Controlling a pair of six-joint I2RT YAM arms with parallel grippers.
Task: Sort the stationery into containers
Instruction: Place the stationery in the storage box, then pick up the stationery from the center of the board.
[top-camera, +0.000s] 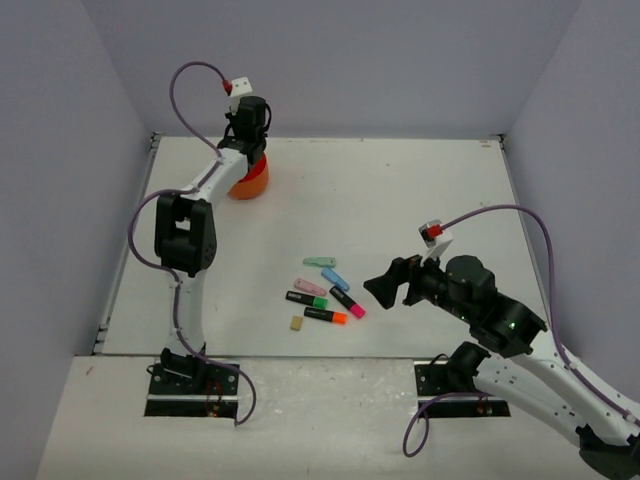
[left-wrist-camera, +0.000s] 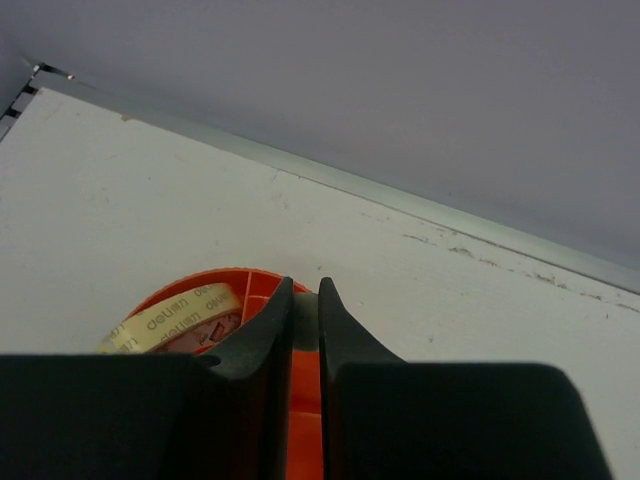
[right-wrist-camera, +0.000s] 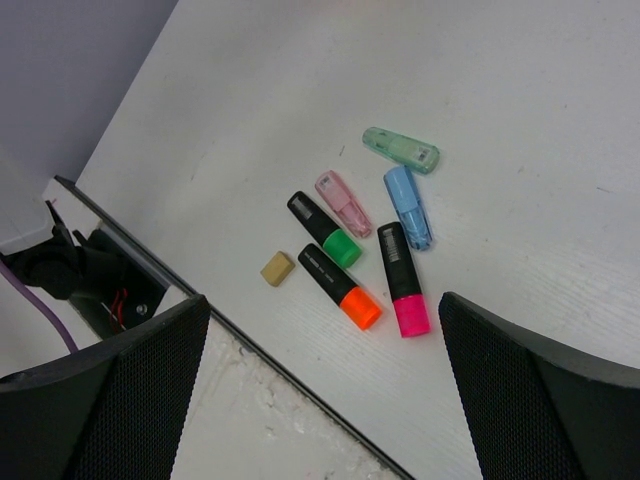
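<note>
Beige band (left-wrist-camera: 170, 322) in orange organiser (left-wrist-camera: 256, 292): left wrist only.

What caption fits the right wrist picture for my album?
Open right gripper facing three highlighters, three pastel pieces and an eraser.

The left arm (top-camera: 188, 240) rises from its base and stretches far forward, elbow bent, with the wrist tipped so that the left gripper (left-wrist-camera: 305, 292) points mostly forward. Its two black fingers stand almost together, with only a thin slit between them. The right arm (top-camera: 505, 325) is folded low and reaches to the left. The right gripper (right-wrist-camera: 320, 385) hangs with its fingers spread wide, gripping nothing.
</note>
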